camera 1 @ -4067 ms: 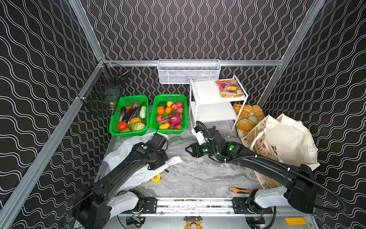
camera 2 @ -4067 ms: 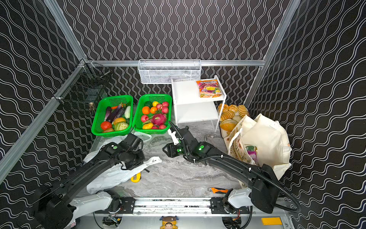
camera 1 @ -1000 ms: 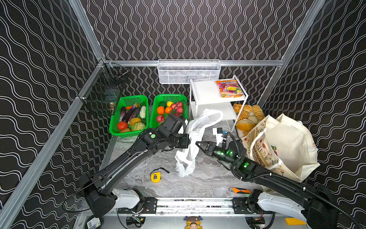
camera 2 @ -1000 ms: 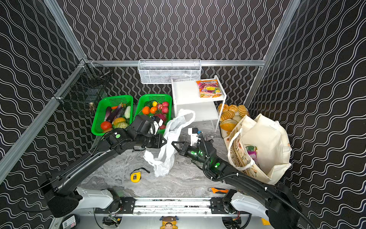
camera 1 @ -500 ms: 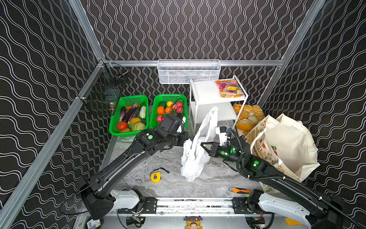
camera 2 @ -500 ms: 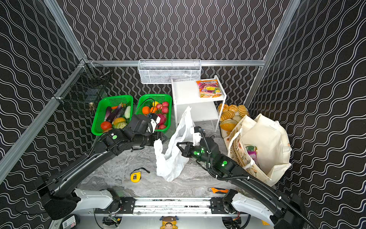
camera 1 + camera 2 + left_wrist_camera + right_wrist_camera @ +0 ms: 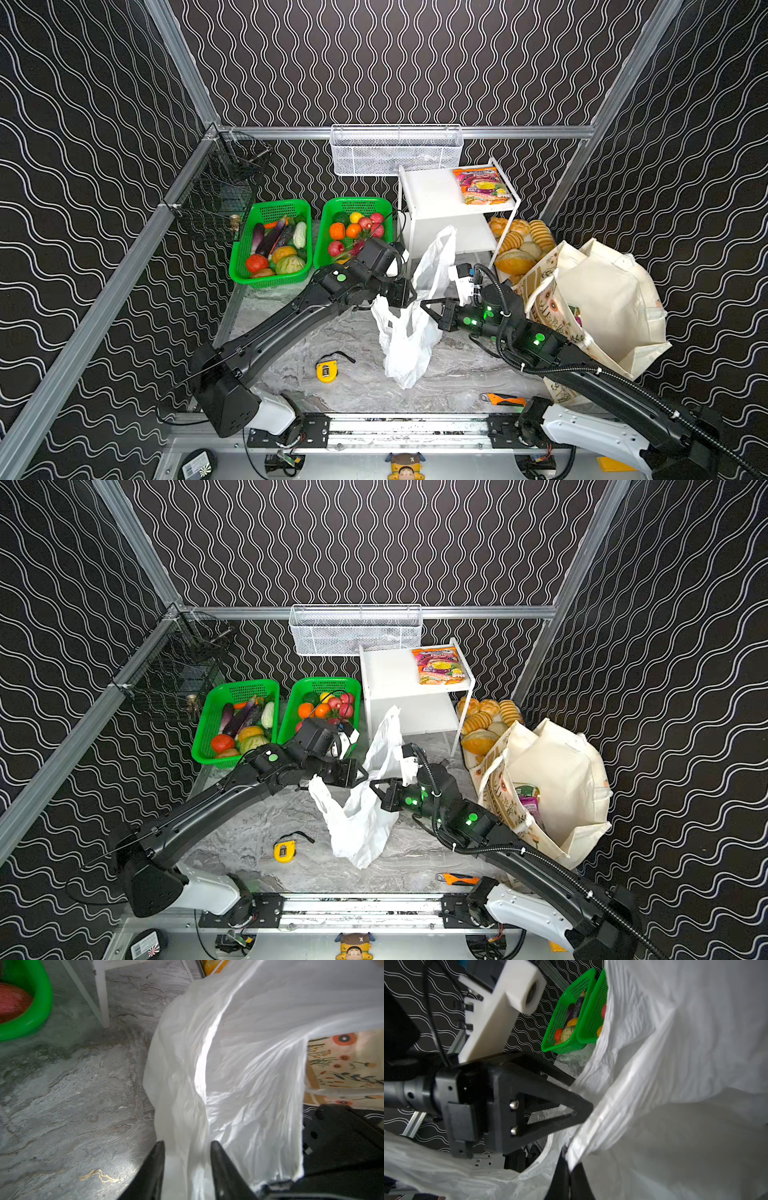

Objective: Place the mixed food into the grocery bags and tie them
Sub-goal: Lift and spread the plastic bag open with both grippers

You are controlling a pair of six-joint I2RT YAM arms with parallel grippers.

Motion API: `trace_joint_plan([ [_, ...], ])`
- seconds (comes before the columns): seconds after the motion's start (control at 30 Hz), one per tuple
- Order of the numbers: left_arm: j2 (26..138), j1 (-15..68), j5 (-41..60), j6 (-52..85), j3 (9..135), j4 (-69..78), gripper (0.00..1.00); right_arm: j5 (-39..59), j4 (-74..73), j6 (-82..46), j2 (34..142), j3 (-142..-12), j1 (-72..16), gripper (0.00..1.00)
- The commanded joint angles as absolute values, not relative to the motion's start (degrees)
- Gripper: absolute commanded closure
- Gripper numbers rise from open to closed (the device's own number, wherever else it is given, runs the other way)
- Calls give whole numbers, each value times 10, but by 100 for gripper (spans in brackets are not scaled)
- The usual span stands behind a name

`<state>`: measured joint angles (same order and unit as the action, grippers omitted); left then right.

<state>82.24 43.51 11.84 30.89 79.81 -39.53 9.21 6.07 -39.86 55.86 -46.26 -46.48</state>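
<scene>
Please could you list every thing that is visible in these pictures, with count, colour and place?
white plastic bag: 1, white, middle of table, between both grippers
cloth tote: 1, cream, printed, right side, packets inside
mesh baskets: 2, green, back left, holding toy produce
shelf: 1, white, back middle
snack packet: 1, orange-pink, shelf top
bread loaves: several, golden, behind tote
wire baskets: 2, white at back, black at left
tape measure: 1, yellow, front
cutter: 1, orange, front right
left gripper: black, jaws apart around bag film
right gripper: black, shut on bag edge

white plastic bag [image 7: 409, 345], floral cream tote [image 7: 602, 299]
</scene>
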Motion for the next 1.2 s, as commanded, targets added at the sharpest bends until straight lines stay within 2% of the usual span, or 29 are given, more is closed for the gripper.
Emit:
trace_joint_plan([
  [0.0,803,434,71,304,785,-399,85,26,136,-393,563,-486,-463,100],
  [0.07,788,433,33,316,776,-410,96,-21,211,-394,575,-513,-459,100],
  [0.13,772,429,-26,340,768,-433,100,-74,285,-385,589,-536,-455,100],
  [0.2,756,417,-72,365,756,-458,100,-134,342,-387,596,-552,-454,100],
  [0.3,731,383,-68,385,722,-460,100,-180,380,-380,592,-564,-452,100],
  [0.47,698,359,-29,414,660,-417,100,-189,409,-364,594,-613,-446,100],
  [0.63,686,357,7,419,640,-373,98,-149,430,-338,628,-668,-446,100],
  [0.73,679,357,11,400,642,-362,79,-119,431,-322,646,-690,-446,100],
  [0.87,666,357,19,367,643,-345,39,-69,375,-323,643,-673,-441,100],
  [0.9,664,357,15,358,644,-346,33,-63,364,-327,643,-668,-438,100],
  [1.0,658,357,-3,339,652,-356,23,-53,351,-336,647,-661,-432,100],
  [1.17,642,356,-76,316,659,-367,15,-46,343,-344,650,-655,-415,100],
])
